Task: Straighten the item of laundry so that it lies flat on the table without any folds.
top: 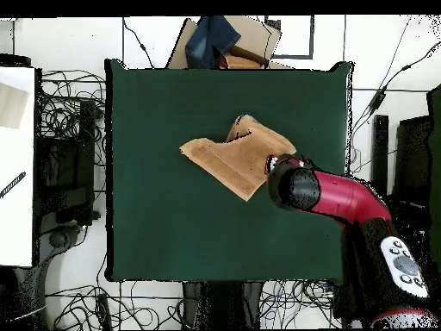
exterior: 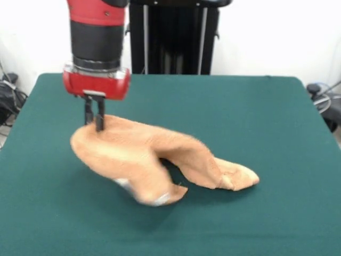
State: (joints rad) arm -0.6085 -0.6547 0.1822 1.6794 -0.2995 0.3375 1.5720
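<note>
The peach-tan towel (exterior: 144, 157) is bunched and partly lifted off the dark green table (exterior: 240, 117). My gripper (exterior: 94, 124) is shut on the towel's upper left corner and holds it above the table. The rest of the towel drapes down to the right, and its far end (exterior: 240, 177) rests on the cloth. A small white label (exterior: 160, 199) shows at the hanging lower edge. In the overhead view the towel (top: 234, 157) lies folded near the table's middle (top: 172, 215), and the arm's wrist (top: 293, 185) hides the gripper.
The robot's black pedestal (exterior: 173, 37) stands behind the table's far edge. Cables and equipment (top: 65, 172) lie on the floor around the table. A cardboard box with a blue cloth (top: 226, 41) sits beyond one table edge.
</note>
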